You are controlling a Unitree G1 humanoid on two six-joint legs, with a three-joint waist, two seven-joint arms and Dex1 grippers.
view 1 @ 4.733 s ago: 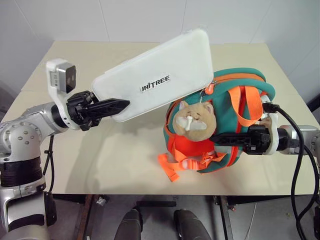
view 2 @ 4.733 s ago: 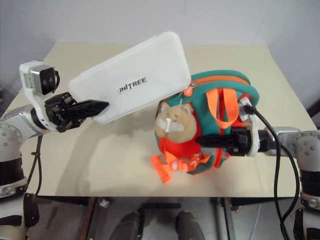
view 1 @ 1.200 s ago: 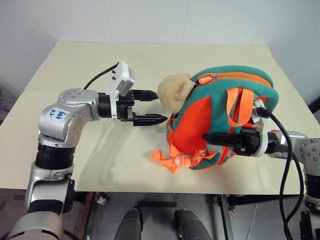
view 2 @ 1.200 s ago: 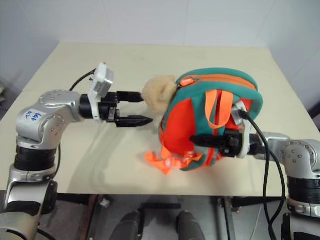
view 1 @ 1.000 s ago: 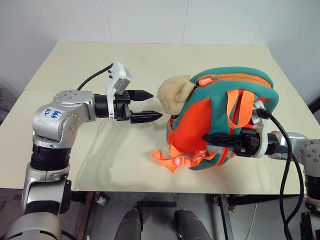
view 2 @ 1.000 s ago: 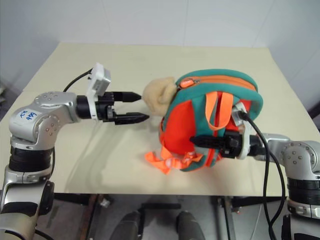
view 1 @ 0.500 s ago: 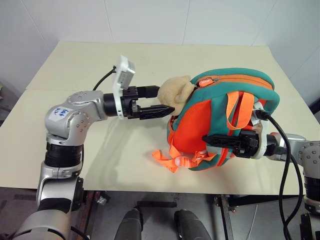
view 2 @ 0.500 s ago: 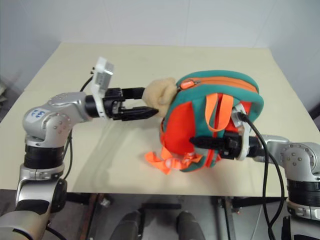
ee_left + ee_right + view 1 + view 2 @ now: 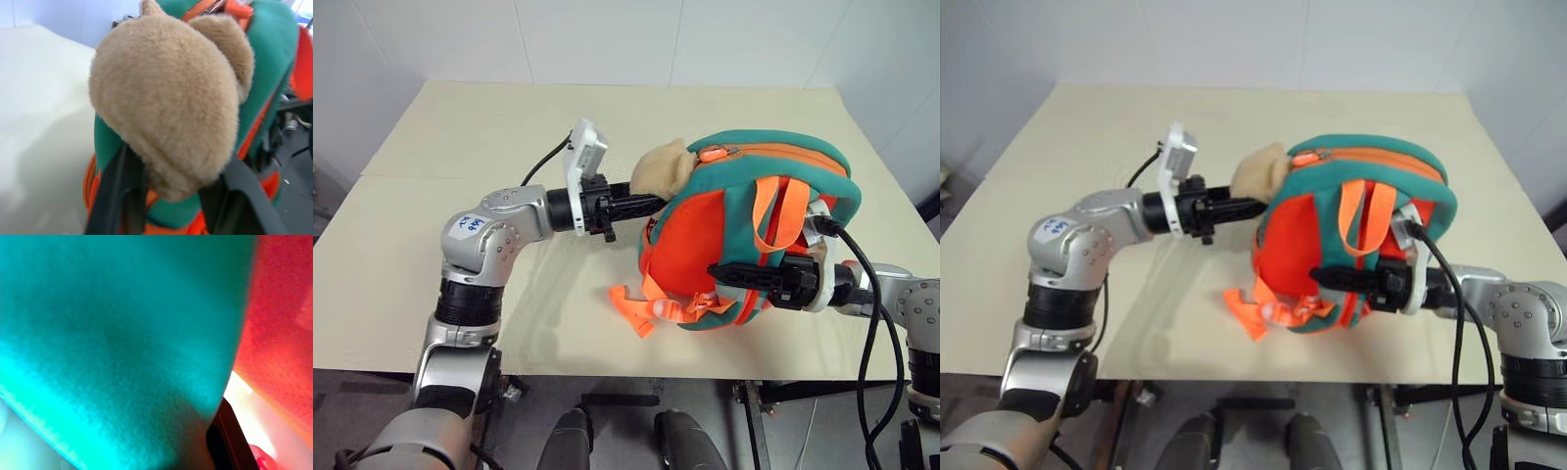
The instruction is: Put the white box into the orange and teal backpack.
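The small rounded orange and teal backpack [image 9: 744, 235] stands upright on the pale beige table [image 9: 460, 127], a bit right of the middle, with its orange webbing straps and buckle [image 9: 651, 304] spilling onto the table at its lower left. The tan plush animal toy [image 9: 171, 107] hangs off the backpack's upper left corner, right by the orange zipper pull [image 9: 710, 154]. The left end effector [image 9: 641, 206] reaches in level from the left, and in the left wrist view its 2 black fingers [image 9: 122, 191] sit on either side of the plush toy's lower edge, so it's pinching the toy. The right end effector [image 9: 729, 274] comes in from the right and is clamped on the backpack's front, about where the orange strap crosses the teal trim. Can't spot the white box anywhere; the backpack's zipper line looks closed along the top.
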